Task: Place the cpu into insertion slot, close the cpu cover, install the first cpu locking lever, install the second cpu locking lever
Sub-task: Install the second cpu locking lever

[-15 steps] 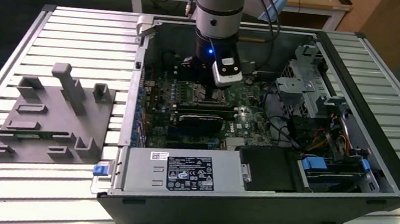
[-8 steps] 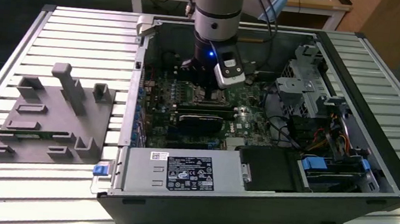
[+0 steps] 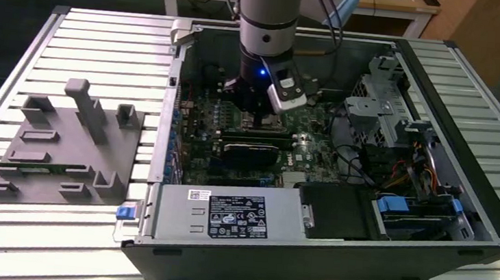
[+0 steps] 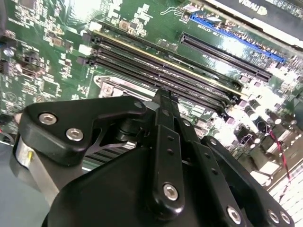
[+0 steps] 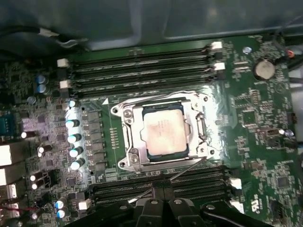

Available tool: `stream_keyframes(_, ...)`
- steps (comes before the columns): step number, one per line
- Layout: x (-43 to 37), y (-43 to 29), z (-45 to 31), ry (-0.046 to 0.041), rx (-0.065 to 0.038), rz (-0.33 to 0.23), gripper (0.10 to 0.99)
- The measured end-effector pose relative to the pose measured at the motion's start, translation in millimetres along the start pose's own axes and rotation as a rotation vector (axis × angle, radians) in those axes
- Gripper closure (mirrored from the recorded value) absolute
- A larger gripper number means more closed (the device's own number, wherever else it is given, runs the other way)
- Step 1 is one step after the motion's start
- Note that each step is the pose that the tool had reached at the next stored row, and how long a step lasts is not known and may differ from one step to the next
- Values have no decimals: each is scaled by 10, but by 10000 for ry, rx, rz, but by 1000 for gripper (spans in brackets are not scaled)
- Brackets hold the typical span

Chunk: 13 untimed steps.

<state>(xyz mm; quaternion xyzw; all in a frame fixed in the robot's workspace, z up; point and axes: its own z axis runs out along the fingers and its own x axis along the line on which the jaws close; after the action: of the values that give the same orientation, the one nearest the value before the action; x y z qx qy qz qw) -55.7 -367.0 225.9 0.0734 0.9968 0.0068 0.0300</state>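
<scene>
In the first wrist view the cpu (image 5: 163, 130) lies flat in the insertion slot (image 5: 149, 152), its silvery-tan face up. The cpu cover (image 5: 129, 142), a silvery frame, lies down around it. One thin wire lever (image 5: 156, 95) runs along one side of the socket, and another (image 5: 189, 168) slants off the opposite side. My gripper (image 5: 163, 202) hovers just off the socket's edge above the memory slots, shut and holding nothing. In the exterior view the gripper (image 3: 256, 121) reaches down into the open computer case (image 3: 465, 195) over the green board. The second wrist view shows the gripper (image 4: 163, 97) above the board.
Long black memory slots (image 5: 142, 66) flank the socket on two sides. A black graphics card (image 3: 249, 150) lies close by the gripper. A drive cage (image 3: 389, 119), cables and a power supply (image 3: 224, 216) crowd the case. A grey fixture (image 3: 57, 145) sits at the exterior view's left.
</scene>
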Motion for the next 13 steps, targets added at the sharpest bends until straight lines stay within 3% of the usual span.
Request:
stream_keyframes(7,58,-22,52,41,-247,-493,980)
stream_keyframes(13,82,-52,75,86,-596,-684,980)
